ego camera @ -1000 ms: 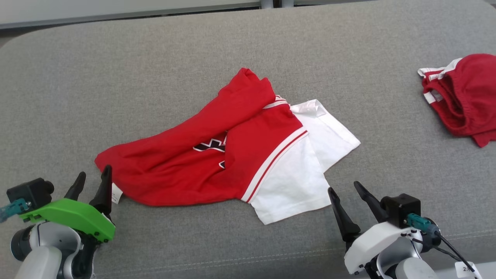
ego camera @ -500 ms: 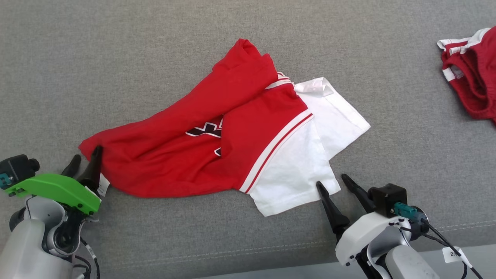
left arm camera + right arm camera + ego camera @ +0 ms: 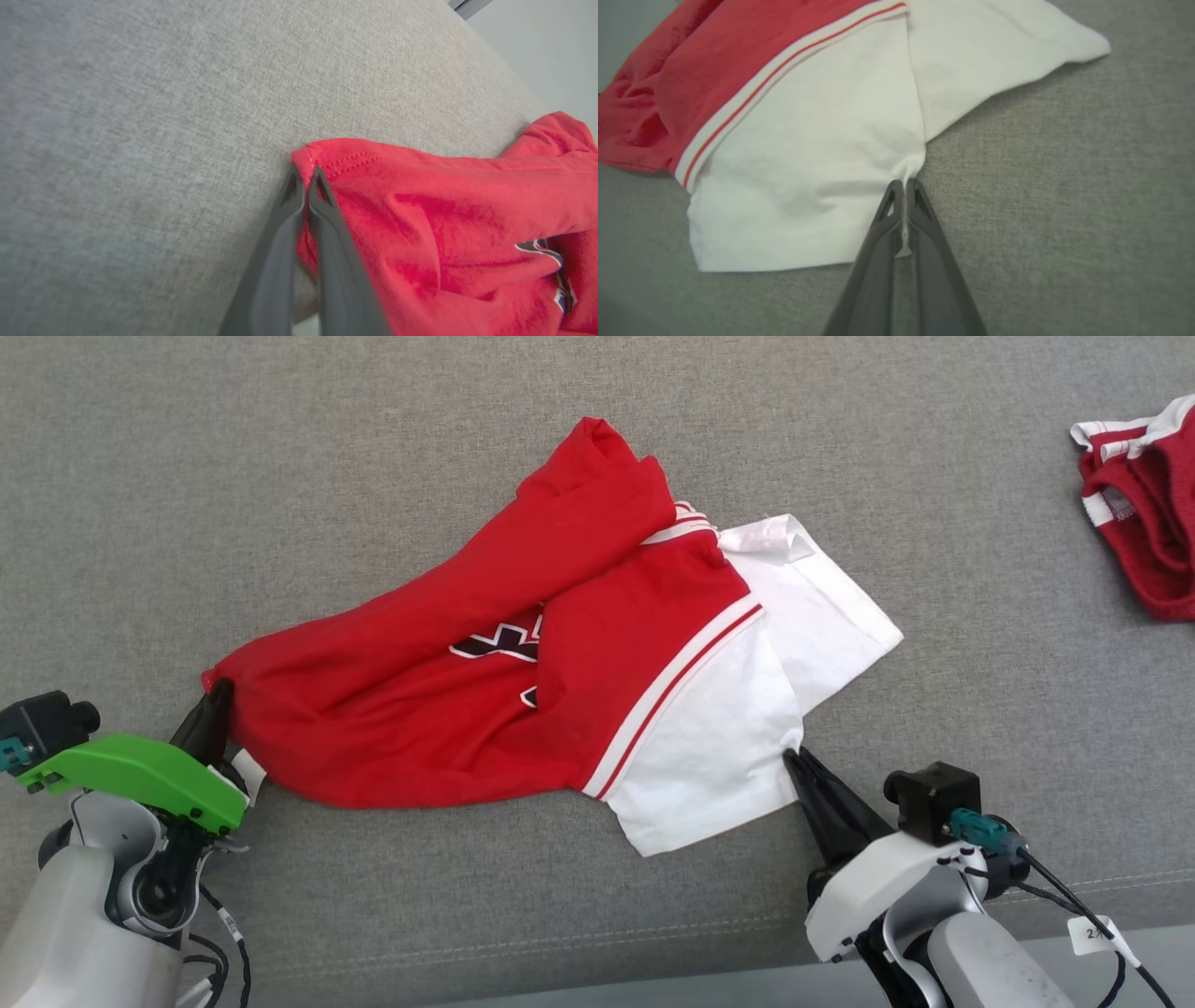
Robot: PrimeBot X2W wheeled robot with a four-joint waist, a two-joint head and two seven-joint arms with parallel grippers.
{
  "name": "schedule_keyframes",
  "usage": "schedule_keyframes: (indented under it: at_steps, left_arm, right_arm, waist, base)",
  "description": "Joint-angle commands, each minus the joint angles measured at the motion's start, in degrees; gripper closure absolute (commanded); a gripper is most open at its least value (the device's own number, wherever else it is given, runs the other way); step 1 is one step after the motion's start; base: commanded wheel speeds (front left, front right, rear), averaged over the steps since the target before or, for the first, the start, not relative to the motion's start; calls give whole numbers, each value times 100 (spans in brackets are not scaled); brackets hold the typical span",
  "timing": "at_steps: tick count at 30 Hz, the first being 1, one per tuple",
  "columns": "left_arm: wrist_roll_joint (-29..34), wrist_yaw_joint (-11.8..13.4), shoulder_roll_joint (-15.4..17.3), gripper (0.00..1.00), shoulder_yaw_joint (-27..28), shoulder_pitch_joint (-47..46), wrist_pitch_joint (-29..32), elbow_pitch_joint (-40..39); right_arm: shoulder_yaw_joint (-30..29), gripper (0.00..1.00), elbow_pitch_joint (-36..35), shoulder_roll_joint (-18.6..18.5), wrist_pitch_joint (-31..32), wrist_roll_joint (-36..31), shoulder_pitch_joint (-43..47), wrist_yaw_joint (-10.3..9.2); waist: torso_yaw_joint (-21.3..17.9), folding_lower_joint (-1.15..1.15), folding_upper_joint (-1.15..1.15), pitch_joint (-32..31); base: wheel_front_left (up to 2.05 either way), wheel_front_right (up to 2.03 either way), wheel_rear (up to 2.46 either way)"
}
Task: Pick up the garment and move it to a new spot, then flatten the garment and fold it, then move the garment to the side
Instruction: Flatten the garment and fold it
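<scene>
The garment (image 3: 523, 663) is a red and white shirt with a dark print, lying crumpled on the grey cushion (image 3: 373, 448). My left gripper (image 3: 217, 695) is shut on its red hem corner at the left end. In the left wrist view the two fingers pinch that red corner (image 3: 310, 161) of the garment (image 3: 444, 210). My right gripper (image 3: 795, 761) is shut on the corner of the white sleeve. The right wrist view shows a thin fold of white cloth (image 3: 905, 224) caught between the closed fingers (image 3: 903, 184), with the sleeve (image 3: 808, 154) spreading beyond.
A second red garment with white trim (image 3: 1144, 504) lies bunched at the far right of the cushion. The cushion's front seam (image 3: 560, 943) runs just behind both wrists. Open grey fabric stretches behind and to the left of the shirt.
Both grippers went from open to shut, each pinching a corner of the garment. The left red corner still lies on the cushion. The head camera tilted down earlier.
</scene>
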Motion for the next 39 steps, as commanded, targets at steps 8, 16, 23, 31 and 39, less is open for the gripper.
schedule_keyframes:
  at_steps: [8, 16, 23, 31, 39]
  left_arm:
    - [-244, -32, 157, 100, -15, 306, -542, -772]
    - [-18, 74, 534, 100, 160, 448, -956, -2154]
    - [199, 501, 753, 100, 337, -21, -863, -3439]
    - [417, 901, 953, 100, 258, -1137, -324, -3968]
    - [617, 1071, 1029, 100, 63, -2157, 117, -3836]
  right_arm:
    - [-337, 100, -849, -16, -611, 263, 118, 0]
    - [-714, 100, -2023, -194, -954, 529, -86, 0]
    - [-985, 100, -2504, -433, -891, 983, -1043, 0]
    - [-1082, 100, -2384, -710, -896, 1075, -2904, 0]
    - [-1141, 100, -2037, -900, -883, 987, -4112, 0]
  waist:
    - [-15, 0, 0, -185]
    - [0, 0, 0, -495]
    - [-36, 0, 0, -730]
    - [-161, 0, 0, -1034]
    - [-205, 0, 0, -1155]
  base:
    - [0, 0, 0]
    - [0, 0, 0]
    - [0, 0, 0]
    - [0, 0, 0]
    - [0, 0, 0]
